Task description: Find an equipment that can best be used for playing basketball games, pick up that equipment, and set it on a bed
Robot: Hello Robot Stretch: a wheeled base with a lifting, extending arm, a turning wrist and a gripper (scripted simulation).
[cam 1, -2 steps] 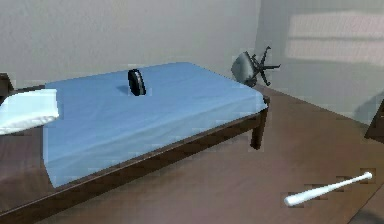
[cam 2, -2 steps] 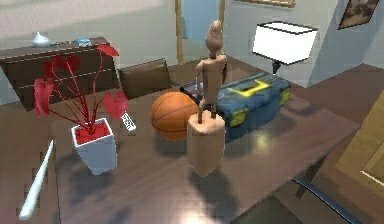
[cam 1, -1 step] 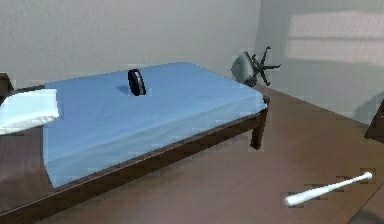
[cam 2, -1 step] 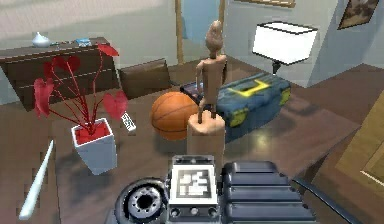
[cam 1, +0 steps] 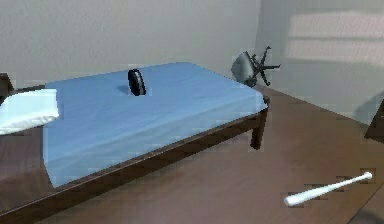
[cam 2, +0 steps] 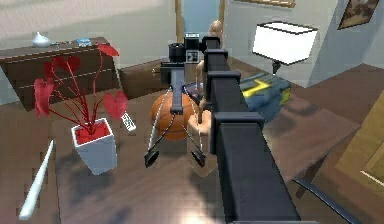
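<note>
The basketball (cam 2: 172,118), orange with dark seams, is at the middle of the arm side view, on or just above the dark wooden table (cam 2: 300,135); I cannot tell which. The claw (cam 2: 175,160) is at the ball, with its thin fingers (cam 2: 152,150) slanting down across it. Whether it grips the ball or anything else cannot be told.

Just left of the ball lies a small white thing (cam 2: 128,121). Farther left is a red-leaved plant (cam 2: 95,145) in a white pot. A white lamp (cam 2: 283,42) stands beyond the arm.

In the forward view, a bed (cam 1: 180,105) with a blue sheet carries a white pillow (cam 1: 25,108) and a dark object (cam 1: 136,82). A white bat (cam 1: 328,190) lies on the floor.
</note>
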